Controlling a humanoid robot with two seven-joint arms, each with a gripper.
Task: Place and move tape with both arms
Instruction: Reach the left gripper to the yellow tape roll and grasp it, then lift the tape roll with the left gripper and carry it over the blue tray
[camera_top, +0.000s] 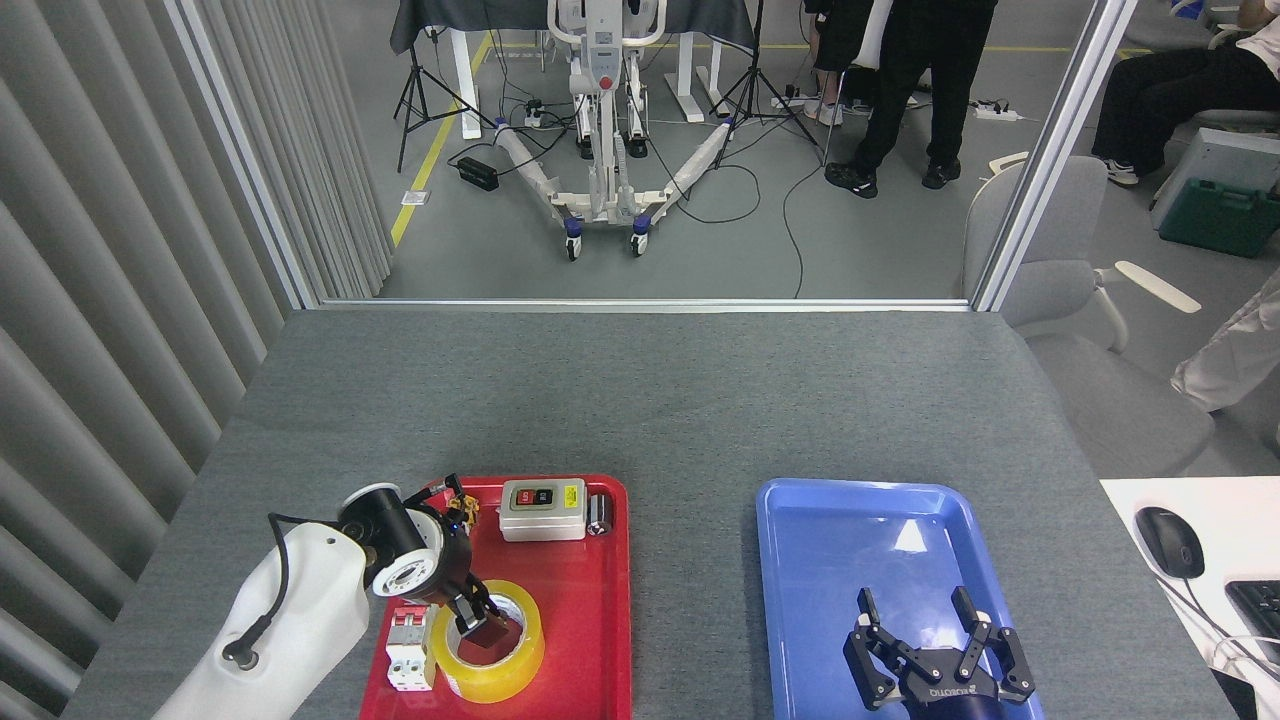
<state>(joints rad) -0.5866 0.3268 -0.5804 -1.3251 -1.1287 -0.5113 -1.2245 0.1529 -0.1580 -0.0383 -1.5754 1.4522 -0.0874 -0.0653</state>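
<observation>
1. Your left arm (290, 620) is coming in from the bottom left, white shell leaning over the left edge of the red tray (590, 640).
2. Your left gripper (478, 625) is pointing down into the tape (490, 642). One dark finger (488, 632) is sitting inside the roll's hole, against the far part of the core. You can't tell from this angle how wide the jaws are standing, or whether they are pinching the wall of the roll.
3. The tape is lying flat in the near-left part of the red tray, hole facing up, yellow and glossy.
4. A white circuit breaker (410, 648) is lying just beside the tape on its left, partly under your wrist.
5. A grey switch box (542, 508) with red and black buttons is sitting at the tray's far edge; a small metal cylinder (599, 514) is touching its right side, and a small yellow-black part (462, 503) is lying to its left.
6. The blue tray (830, 560) is lying well apart to the right on the grey table (640, 400).
7. Your right gripper (937, 640) is hovering over the blue tray's near end, fingers spread wide, holding nothing.
</observation>
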